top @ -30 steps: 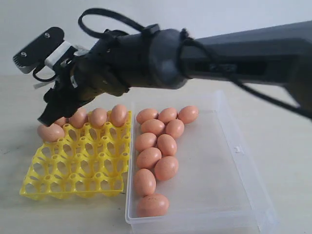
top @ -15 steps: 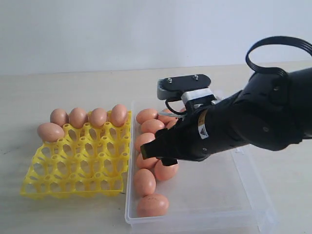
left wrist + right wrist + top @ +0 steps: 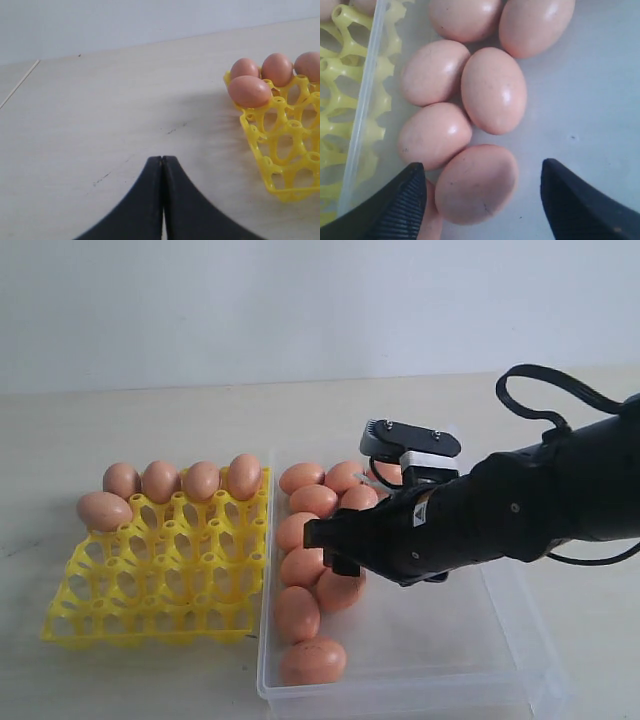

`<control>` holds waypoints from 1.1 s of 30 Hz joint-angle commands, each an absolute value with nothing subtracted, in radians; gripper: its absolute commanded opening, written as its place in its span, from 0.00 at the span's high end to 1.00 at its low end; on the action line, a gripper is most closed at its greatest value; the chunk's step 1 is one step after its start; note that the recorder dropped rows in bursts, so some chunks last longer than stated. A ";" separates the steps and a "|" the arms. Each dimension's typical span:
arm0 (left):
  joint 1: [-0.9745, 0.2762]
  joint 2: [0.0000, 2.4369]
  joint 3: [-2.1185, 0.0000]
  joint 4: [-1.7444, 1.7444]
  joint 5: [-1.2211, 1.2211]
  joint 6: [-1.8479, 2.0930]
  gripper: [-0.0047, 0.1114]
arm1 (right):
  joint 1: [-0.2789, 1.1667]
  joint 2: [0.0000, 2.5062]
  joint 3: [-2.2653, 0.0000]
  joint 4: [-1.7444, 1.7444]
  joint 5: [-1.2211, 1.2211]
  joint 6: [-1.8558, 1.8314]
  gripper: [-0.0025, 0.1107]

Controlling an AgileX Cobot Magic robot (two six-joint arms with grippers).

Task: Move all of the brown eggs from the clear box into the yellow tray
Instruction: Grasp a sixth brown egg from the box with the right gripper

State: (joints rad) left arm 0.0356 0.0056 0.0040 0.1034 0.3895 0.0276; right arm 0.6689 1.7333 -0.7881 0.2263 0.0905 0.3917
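Observation:
Five brown eggs (image 3: 202,481) rest in the yellow tray (image 3: 160,580): a row along its far side and one at the far left corner. Several more eggs (image 3: 297,612) lie in the left half of the clear box (image 3: 400,692). My right gripper (image 3: 328,548) hangs open just above them. In the right wrist view its fingers straddle one egg (image 3: 475,192) without touching it, and the right gripper (image 3: 481,172) holds nothing. My left gripper (image 3: 162,160) is shut and empty over bare table, left of the tray (image 3: 280,150) and its eggs (image 3: 249,91).
The right half of the box floor (image 3: 470,630) holds no eggs. The box wall (image 3: 367,100) stands directly against the tray (image 3: 340,100). The tray's front rows of cups (image 3: 150,610) are unfilled. A pale wall stands behind the table.
My right arm has swung from the tray's far left corner across to the box and come down over the eggs there. No egg has shifted.

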 commanded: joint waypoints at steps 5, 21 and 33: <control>0.030 0.000 0.000 0.101 0.380 0.023 0.96 | 0.663 1.792 -0.826 0.233 0.062 0.386 0.42; 0.030 0.000 0.000 0.101 0.380 0.023 0.96 | 0.663 1.855 -0.878 0.233 0.182 0.386 0.45; 0.030 0.000 0.000 0.101 0.380 0.023 0.96 | 0.663 1.937 -0.948 0.198 0.260 0.380 0.72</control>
State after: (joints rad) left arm 0.0356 0.0056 0.0040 0.1034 0.3895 0.0276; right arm 0.6674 1.9159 -0.9358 0.2125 0.2005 0.3899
